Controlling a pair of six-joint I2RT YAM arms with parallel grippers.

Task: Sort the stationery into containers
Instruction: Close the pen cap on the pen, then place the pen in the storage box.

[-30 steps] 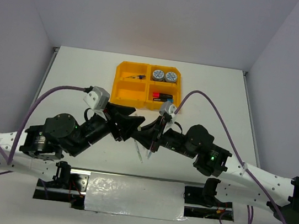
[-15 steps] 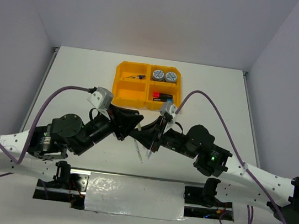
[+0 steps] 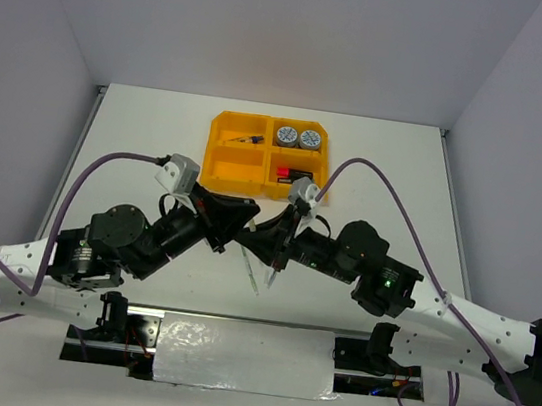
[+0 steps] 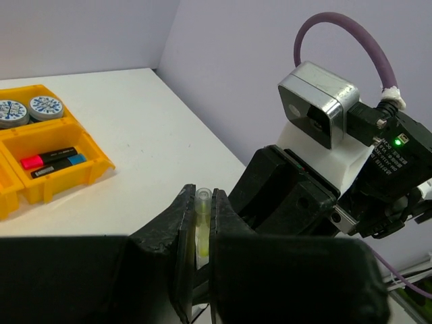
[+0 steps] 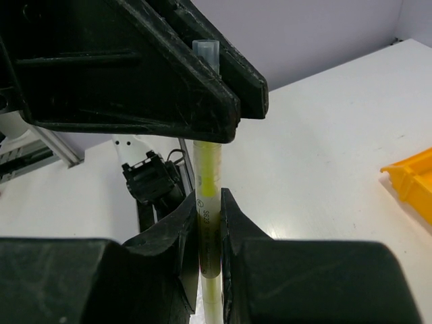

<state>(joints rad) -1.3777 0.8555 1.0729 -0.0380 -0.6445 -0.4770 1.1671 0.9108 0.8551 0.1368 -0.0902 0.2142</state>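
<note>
Both grippers pinch one pen over the middle of the table, on the near side of the tray. The left gripper is pressed together on its top end, the right gripper clamps the barrel lower down. From above, its lower tip seems to hang clear of the table, though shadow blurs that.

White table is filling the middle of the top view, lying evenly lit and carrying only soft shadows. Pale lilac-grey walls are closing it in at top, left and right. Silvery sheet is lying bottom centre, catching light.
</note>
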